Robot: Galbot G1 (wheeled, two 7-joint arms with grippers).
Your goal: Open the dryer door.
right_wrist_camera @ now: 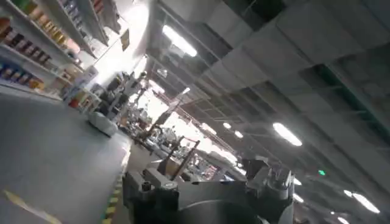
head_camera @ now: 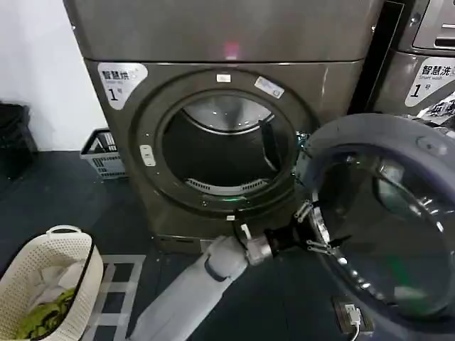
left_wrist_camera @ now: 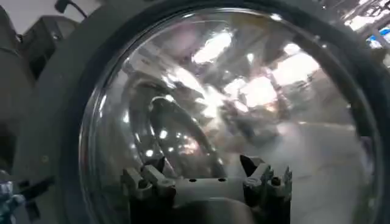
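Observation:
The dryer door (head_camera: 387,213) stands swung open to the right of the bronze-grey dryer (head_camera: 227,35), its grey inner face and domed glass turned toward me. The round drum opening (head_camera: 224,153) is uncovered and dark inside. My left gripper (head_camera: 321,234) reaches from the lower middle to the door's left edge, beside the glass dome. In the left wrist view that gripper (left_wrist_camera: 204,173) is open, with the door's glass (left_wrist_camera: 244,91) close in front and nothing between the fingers. My right gripper (right_wrist_camera: 207,182) is open and points about level across the shop, away from the dryer.
A white laundry basket (head_camera: 46,284) with clothes sits on the floor at the lower left. A grey crate (head_camera: 103,153) stands by the wall left of the dryer. A neighbouring machine (head_camera: 426,64) stands at the right, behind the open door.

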